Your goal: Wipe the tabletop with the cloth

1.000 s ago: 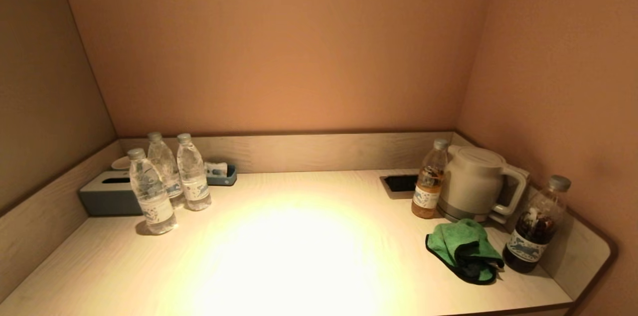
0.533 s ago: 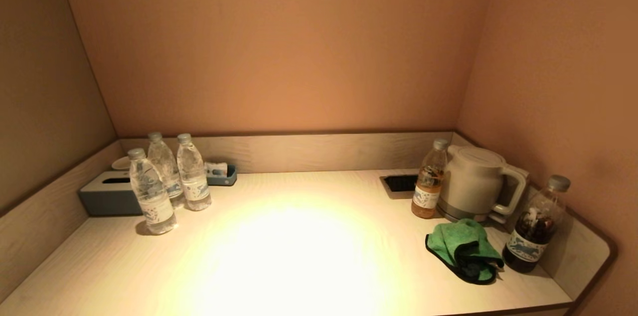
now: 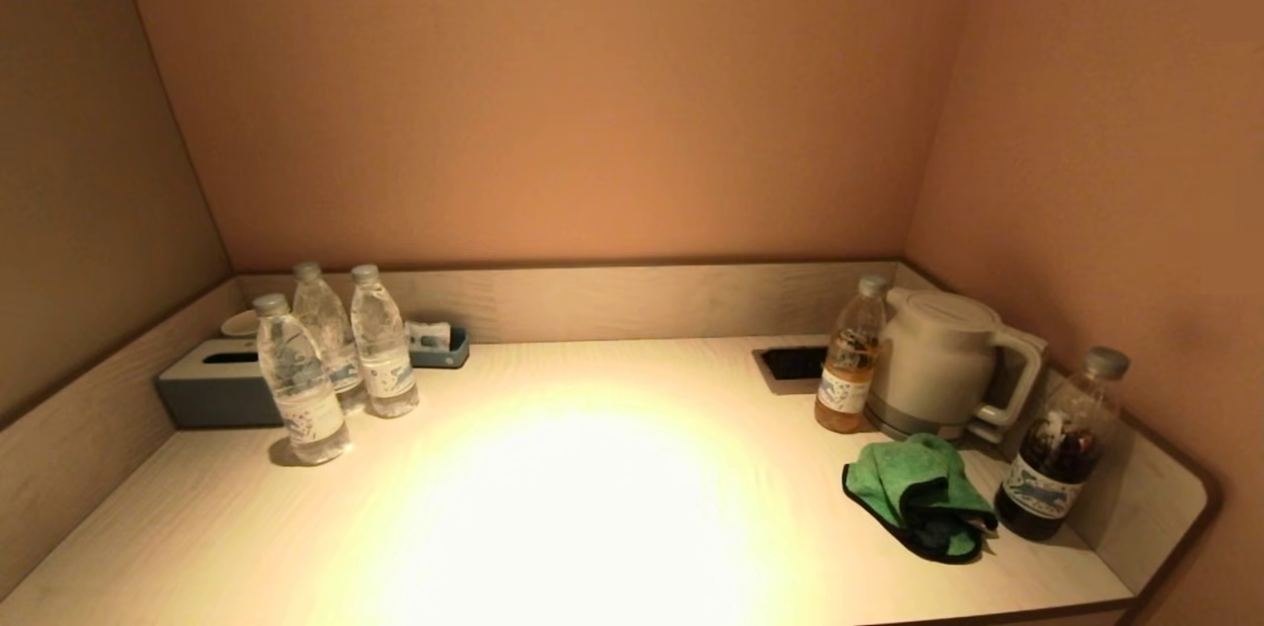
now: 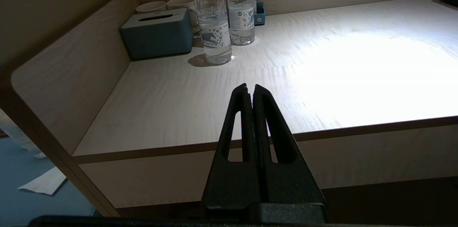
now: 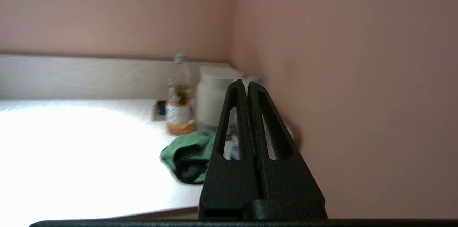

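Only the grippers show, each through its own wrist camera. The left gripper [image 4: 250, 86] is matte black: two long tapering fingers, each pierced by a narrow lengthwise slot, widening to a blocky black base. The right gripper [image 5: 243, 83] looks the same: black, wedge-shaped, slotted fingers on a thick base.

A broad bare stretch runs across the middle of the worktop [image 3: 592, 508], bounded left by three water bottles [image 3: 336, 359] and a tissue box [image 3: 212, 384]. At right, the kettle [image 3: 938, 364], amber bottle [image 3: 849, 359] and dark bottle [image 3: 1062, 448] crowd closely around the crumpled cloth [image 3: 918, 493], with walls enclosing three sides.
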{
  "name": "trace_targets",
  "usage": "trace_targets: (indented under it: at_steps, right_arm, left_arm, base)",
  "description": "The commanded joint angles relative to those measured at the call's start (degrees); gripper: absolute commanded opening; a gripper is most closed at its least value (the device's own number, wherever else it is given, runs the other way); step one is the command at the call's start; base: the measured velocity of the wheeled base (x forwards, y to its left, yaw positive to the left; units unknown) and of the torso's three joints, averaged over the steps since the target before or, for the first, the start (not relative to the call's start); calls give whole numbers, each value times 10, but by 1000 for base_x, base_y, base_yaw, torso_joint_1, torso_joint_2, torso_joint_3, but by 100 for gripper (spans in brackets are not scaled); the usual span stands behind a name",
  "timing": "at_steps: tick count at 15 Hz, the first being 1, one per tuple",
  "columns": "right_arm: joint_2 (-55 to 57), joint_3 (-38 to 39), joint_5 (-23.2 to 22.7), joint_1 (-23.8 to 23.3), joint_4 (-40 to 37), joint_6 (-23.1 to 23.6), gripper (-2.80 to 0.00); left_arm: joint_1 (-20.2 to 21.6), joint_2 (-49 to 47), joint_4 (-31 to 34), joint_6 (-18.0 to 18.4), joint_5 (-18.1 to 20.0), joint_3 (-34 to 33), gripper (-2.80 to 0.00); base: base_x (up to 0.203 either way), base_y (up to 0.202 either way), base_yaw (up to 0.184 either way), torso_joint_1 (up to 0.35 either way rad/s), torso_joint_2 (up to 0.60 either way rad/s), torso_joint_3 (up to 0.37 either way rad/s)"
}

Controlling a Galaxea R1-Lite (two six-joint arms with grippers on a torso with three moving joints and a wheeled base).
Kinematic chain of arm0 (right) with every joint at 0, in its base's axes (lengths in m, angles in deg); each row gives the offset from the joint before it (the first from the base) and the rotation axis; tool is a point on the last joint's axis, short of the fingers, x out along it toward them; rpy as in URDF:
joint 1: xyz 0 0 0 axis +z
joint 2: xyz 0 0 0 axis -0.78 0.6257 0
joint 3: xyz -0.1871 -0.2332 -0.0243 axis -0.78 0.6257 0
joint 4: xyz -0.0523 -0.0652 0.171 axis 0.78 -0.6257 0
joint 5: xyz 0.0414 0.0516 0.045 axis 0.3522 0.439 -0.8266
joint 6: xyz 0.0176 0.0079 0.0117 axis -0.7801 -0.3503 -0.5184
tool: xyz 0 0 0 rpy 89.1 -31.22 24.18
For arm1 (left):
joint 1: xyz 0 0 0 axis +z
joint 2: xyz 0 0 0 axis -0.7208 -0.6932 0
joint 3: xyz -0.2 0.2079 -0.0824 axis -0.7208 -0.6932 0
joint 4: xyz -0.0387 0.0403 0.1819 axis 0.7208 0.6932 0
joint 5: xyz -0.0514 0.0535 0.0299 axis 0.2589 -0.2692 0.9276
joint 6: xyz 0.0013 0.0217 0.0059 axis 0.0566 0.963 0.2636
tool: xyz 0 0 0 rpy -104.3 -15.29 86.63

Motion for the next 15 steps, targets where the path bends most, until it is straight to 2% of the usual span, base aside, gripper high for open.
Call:
trace_targets:
  at_steps: [1,3,9,15]
  right_arm:
    - [-29,1,-45,1,-64,-9,-280]
    - [-29,17,-47,1,-58,-18,-280]
    - [-29,111,-49,0,59,-19,-280]
    - [-29,156,-56,1,66,-23,-280]
  left_arm:
    - [0,0,0,0,0,0,-280]
    - [0,0,0,0,0,0,-280]
    - [0,0,0,0,0,0,-280]
    - [-1,0,0,0,0,0,-280]
  base:
    - [0,0,0,0,0,0]
    - [0,0,0,0,0,0]
    - [0,0,0,0,0,0]
    - [0,0,0,0,0,0]
